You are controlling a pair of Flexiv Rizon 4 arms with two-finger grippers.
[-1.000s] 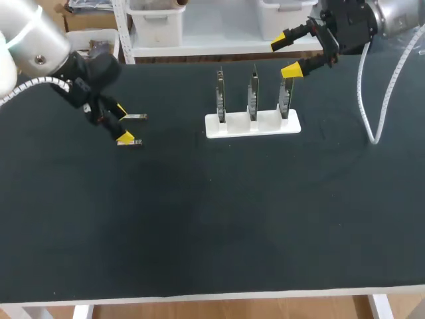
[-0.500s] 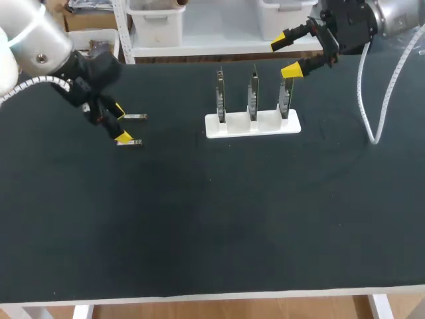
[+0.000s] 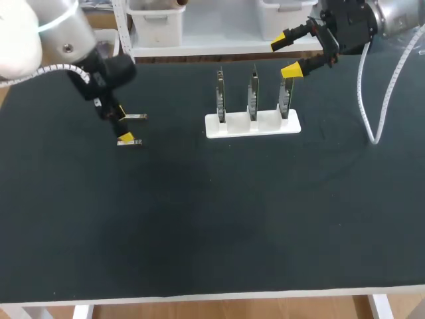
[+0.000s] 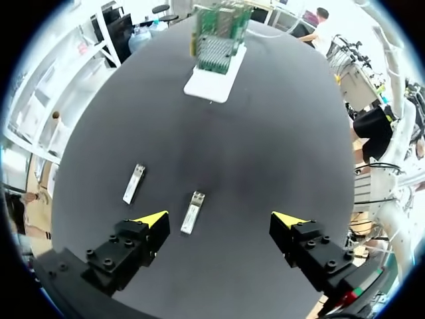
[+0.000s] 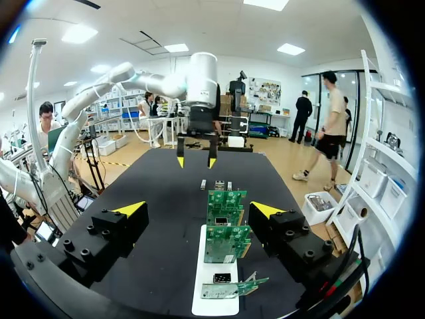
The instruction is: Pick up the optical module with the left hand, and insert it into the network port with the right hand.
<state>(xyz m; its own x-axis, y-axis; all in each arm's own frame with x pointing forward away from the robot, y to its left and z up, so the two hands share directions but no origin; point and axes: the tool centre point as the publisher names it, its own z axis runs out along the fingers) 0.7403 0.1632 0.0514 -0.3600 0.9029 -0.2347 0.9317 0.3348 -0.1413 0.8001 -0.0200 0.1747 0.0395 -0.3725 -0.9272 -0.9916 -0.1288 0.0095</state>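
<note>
Your left claw (image 4: 220, 219) hangs wide open and empty above the surface (image 4: 265, 146). The nearer optical module (image 4: 193, 212) lies off-centre in its opening, so closing from here could shove or spin it rather than grip it. The second module (image 4: 134, 183) sits just outside. Your right claw (image 3: 287, 55), also open and empty, hovers near the white stand (image 3: 252, 125), which holds three network cards (image 3: 253, 93) upright.
</note>
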